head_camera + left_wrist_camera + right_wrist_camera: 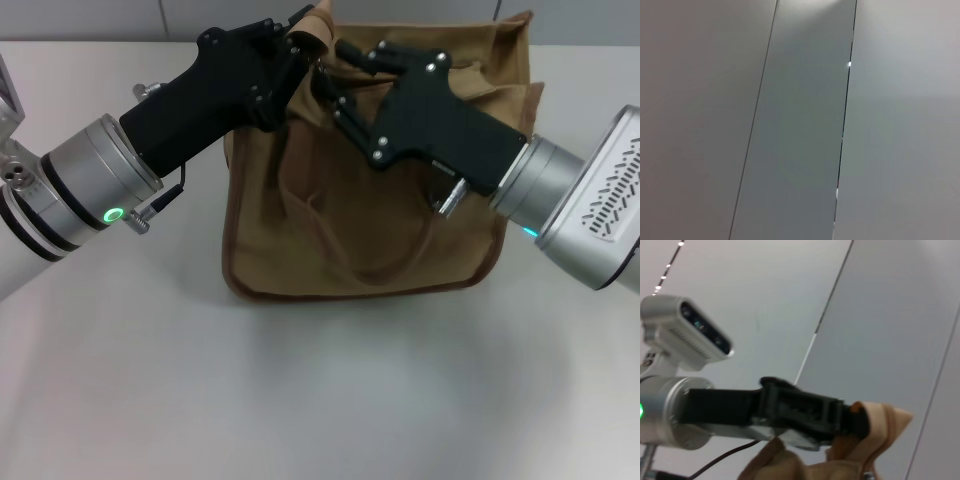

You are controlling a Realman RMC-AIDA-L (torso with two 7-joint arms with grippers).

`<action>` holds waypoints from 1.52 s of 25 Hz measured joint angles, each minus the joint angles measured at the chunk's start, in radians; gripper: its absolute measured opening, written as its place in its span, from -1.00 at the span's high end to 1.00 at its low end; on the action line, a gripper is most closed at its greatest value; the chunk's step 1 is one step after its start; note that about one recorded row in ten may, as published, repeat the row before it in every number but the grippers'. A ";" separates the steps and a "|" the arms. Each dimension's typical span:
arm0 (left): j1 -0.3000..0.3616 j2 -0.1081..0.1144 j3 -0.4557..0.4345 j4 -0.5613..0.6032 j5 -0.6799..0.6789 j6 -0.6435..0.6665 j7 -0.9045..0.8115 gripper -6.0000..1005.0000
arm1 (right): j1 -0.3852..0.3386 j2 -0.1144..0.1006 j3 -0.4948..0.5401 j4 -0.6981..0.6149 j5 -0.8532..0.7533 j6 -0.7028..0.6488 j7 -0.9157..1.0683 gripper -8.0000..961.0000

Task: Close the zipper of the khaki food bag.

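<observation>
Grey tabletop [300, 400] held the bag [370, 220]; my left claw [300, 45] clenched its corner, right claw [345, 75] unclear; I judged steady tension best.

Pale grey table [320, 400], plain, w/ soft shadow near its middle. Grey wall panels [800, 125] behind, split by thin dark seams.

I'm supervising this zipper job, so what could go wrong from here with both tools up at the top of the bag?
1. The left tool pinches a top corner of the khaki food bag; the soft cloth might slip out under pull.
2. The right tool covers the bag's mouth, and the zipper pull is hidden, so it could grab fabric instead.
</observation>
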 joint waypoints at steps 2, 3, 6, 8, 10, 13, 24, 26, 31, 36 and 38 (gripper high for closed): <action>0.000 0.000 0.000 0.000 0.000 0.000 0.000 0.94 | 0.001 0.000 0.004 -0.002 -0.019 0.007 -0.001 0.26; 0.000 0.000 0.000 0.000 0.000 0.000 0.000 0.94 | 0.001 0.000 0.004 -0.002 -0.019 0.007 -0.001 0.33; 0.000 0.000 0.000 0.000 0.000 0.000 0.000 0.94 | 0.001 0.000 0.004 -0.001 -0.020 0.007 -0.001 0.61; 0.000 0.000 0.000 0.000 0.000 0.000 0.000 0.94 | 0.001 0.000 0.005 -0.001 -0.021 0.003 -0.001 0.86; 0.000 0.000 0.000 -0.001 0.000 0.000 0.000 0.94 | -0.001 0.000 0.005 -0.001 -0.021 0.001 -0.002 0.86; 0.002 0.000 -0.001 -0.001 0.000 0.000 0.000 0.94 | -0.003 0.000 0.005 -0.001 -0.022 0.001 -0.002 0.87; 0.038 0.000 -0.051 -0.003 0.000 0.004 0.000 0.94 | -0.016 0.000 0.005 -0.005 -0.022 0.007 -0.003 0.98; 0.045 0.000 -0.054 -0.002 0.000 0.004 0.000 0.94 | -0.021 0.000 0.005 -0.006 -0.022 0.008 -0.003 0.98; 0.063 0.000 -0.073 0.000 0.000 0.001 0.000 0.94 | -0.033 0.000 0.005 -0.013 -0.018 0.012 -0.003 0.98; 0.083 0.003 -0.080 0.008 0.000 -0.002 -0.001 0.94 | -0.050 0.000 0.021 -0.023 -0.016 0.031 -0.003 0.98; 0.092 0.004 -0.088 0.009 0.000 -0.003 -0.003 0.94 | -0.054 0.000 0.031 -0.024 -0.016 0.037 -0.003 0.98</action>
